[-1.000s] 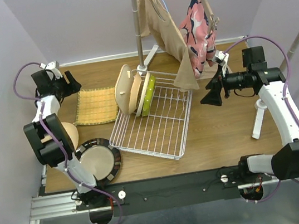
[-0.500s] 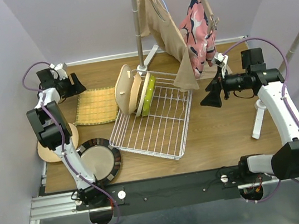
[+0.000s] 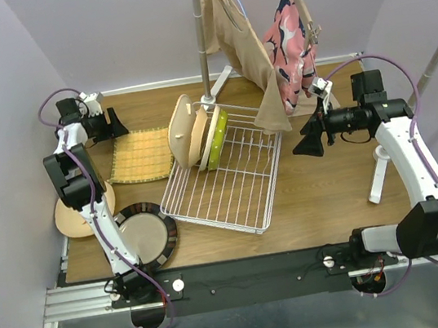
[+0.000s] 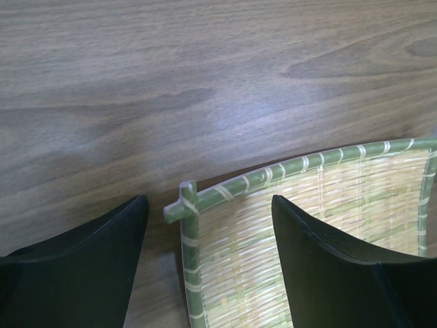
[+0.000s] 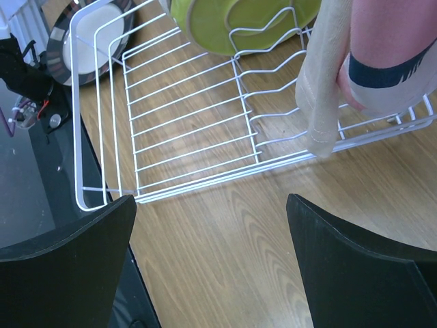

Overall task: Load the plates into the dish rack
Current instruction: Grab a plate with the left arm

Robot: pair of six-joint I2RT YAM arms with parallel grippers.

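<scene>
The white wire dish rack (image 3: 234, 180) sits mid-table and holds four upright plates at its back-left end: a cream one, a tan one (image 3: 183, 132), a white one (image 3: 211, 134) and a lime green one (image 3: 220, 149). A dark-rimmed plate (image 3: 143, 235) lies flat at the near left, and another tan plate (image 3: 72, 220) lies at the table's left edge. My left gripper (image 3: 117, 130) is open and empty at the back left, its jaws (image 4: 208, 199) astride the woven mat's corner (image 4: 183, 205). My right gripper (image 3: 308, 139) hangs open and empty right of the rack (image 5: 184, 130), with the green plate (image 5: 232, 20) ahead.
A yellow woven mat (image 3: 142, 155) lies left of the rack. A clothes rail's pole (image 3: 200, 35) stands behind the rack, with a tan garment (image 3: 241, 37) and a pink one (image 3: 290, 42) hanging over its back-right corner. A white stand leg (image 3: 379, 173) is at right.
My left arm has lowered its gripper to the mat's back corner. The right arm has not moved.
</scene>
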